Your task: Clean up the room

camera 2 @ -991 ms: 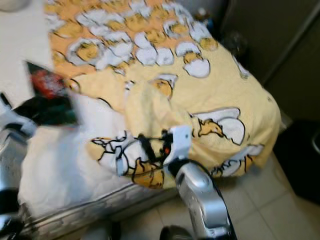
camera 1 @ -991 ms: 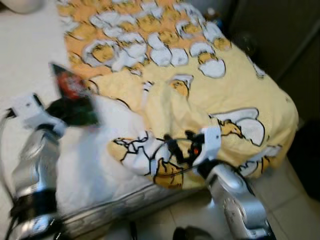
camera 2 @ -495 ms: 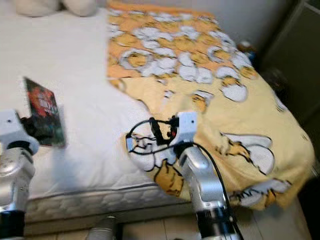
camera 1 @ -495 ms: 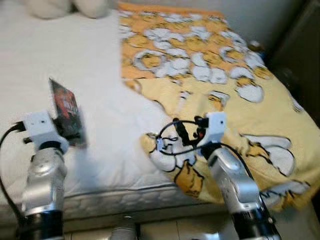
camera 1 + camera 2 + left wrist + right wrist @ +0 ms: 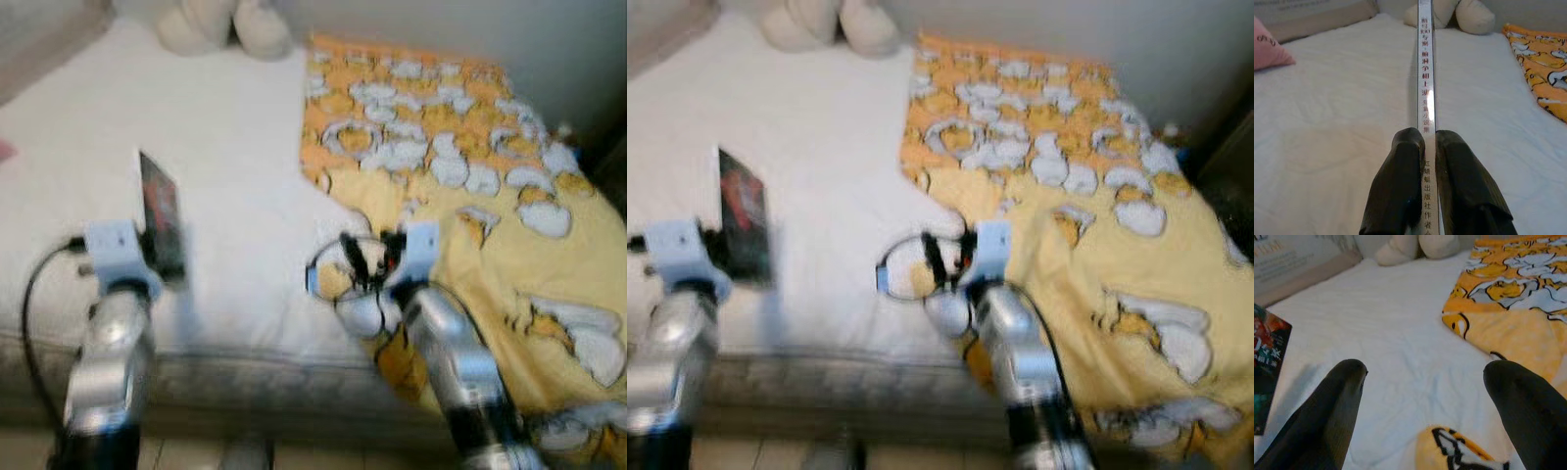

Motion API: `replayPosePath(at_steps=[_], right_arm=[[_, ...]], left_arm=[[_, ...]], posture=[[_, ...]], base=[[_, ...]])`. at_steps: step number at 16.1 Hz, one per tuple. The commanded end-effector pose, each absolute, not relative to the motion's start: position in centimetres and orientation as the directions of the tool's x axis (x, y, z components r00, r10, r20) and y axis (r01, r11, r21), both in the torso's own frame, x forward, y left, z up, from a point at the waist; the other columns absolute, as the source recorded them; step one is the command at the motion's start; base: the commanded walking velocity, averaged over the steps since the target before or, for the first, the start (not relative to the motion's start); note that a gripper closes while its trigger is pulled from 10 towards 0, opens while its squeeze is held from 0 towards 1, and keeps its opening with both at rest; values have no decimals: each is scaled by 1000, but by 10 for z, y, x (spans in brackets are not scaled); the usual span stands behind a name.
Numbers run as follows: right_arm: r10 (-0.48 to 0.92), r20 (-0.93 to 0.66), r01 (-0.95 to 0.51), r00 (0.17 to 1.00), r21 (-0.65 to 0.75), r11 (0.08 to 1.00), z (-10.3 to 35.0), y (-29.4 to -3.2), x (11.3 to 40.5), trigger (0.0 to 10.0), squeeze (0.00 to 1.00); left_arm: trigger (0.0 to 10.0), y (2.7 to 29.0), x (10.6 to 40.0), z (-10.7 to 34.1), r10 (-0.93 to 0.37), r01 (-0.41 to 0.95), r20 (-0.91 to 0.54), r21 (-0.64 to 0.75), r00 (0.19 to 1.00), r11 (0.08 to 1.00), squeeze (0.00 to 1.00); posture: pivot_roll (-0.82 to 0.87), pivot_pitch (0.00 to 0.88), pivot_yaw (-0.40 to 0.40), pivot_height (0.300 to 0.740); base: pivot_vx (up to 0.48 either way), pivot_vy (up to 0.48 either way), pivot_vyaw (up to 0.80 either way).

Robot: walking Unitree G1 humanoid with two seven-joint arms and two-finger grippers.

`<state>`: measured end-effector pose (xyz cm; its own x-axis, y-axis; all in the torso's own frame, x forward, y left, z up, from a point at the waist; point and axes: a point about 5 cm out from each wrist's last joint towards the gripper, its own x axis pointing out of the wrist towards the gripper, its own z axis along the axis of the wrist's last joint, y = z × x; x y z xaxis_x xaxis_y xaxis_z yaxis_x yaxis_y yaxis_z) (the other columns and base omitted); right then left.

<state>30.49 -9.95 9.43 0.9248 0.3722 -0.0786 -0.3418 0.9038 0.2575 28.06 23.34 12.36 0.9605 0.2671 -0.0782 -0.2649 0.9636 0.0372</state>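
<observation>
Camera has swung since a second ago: more of the white bed point(image 5: 235, 186) now shows, plush toy point(image 5: 223, 22) at its far end in view, and the dark corner on the right has mostly slid out of frame. Both arms have shifted and turned against the bedding since then.

Left gripper point(image 5: 1429, 142) is clamped on a thin book point(image 5: 162, 213) — held upright on edge above the sheet, its dark glossy cover with a red picture facing right. From the left wrist view the white spine point(image 5: 1425, 73) runs straight away between the two rounded black fingers point(image 5: 1400, 181), printed with a column of red and dark characters, a glare spot partway along.

Right gripper point(image 5: 1422, 396) hovers with fingers spread wide, nothing between them, over the near edge of the blanket point(image 5: 509, 235). That blanket is soft yellow and orange cloth, rumpled, printed with white cartoon shapes outlined in black; it covers the right side of the bed and hangs over the front edge. The sheet is white, with a fine woven texture.

A pink cushion point(image 5: 1271, 49) lies at the far left of the bed, beside a pale pillow point(image 5: 1317, 14) with faint lettering. Plush toy — cream, rounded limbs — sits against the wall.
</observation>
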Motion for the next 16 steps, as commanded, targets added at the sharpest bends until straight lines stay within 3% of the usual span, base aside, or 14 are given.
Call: replayPosePath(at_steps=[1, 6, 7, 8, 10, 11, 16], right_arm=[[355, -66, -329, 932, 254, 910, 97, -106, 308, 10000, 173], [363, -70, -335, 929, 258, 906, 92, -105, 309, 10000, 188], [354, -71, -326, 933, 251, 911, 91, -106, 308, 10000, 278], [323, -67, -300, 944, 233, 925, 91, -110, 309, 10000, 282], [245, -16, -245, 969, 23, 969, 96, -118, 309, 10000, 173], [197, 13, -196, 980, -74, 978, 99, -122, 309, 10000, 0], [111, 51, -106, 993, -83, 991, 96, -131, 301, 10000, 0]], left_arm=[[0, 225, 283, 135, 235, -234, -31, 38, 971, 971, 0], [0, 222, 283, 137, 224, -222, -26, 64, 974, 973, 0], [0, 220, 283, 136, 213, -210, -32, 70, 977, 975, 0], [0, 216, 285, 132, 197, -194, -48, 68, 979, 979, 0], [0, 213, 290, 127, 171, -167, -74, 61, 982, 984, 0], [0, 213, 293, 128, 165, -161, -69, 58, 984, 985, 0], [0, 203, 306, 132, 66, -62, -63, 60, 996, 996, 0]], posture=[[166, 0, -71, 740], [178, 0, -77, 740], [174, 0, -76, 740], [168, 0, -74, 740], [160, 0, -68, 740], [152, 0, -64, 740], [121, 0, -44, 740]], base=[[0, 0, 456], [0, 0, 455], [0, 0, 450], [0, 0, 450], [0, 0, 222], [0, 0, 0], [0, 92, 0]])
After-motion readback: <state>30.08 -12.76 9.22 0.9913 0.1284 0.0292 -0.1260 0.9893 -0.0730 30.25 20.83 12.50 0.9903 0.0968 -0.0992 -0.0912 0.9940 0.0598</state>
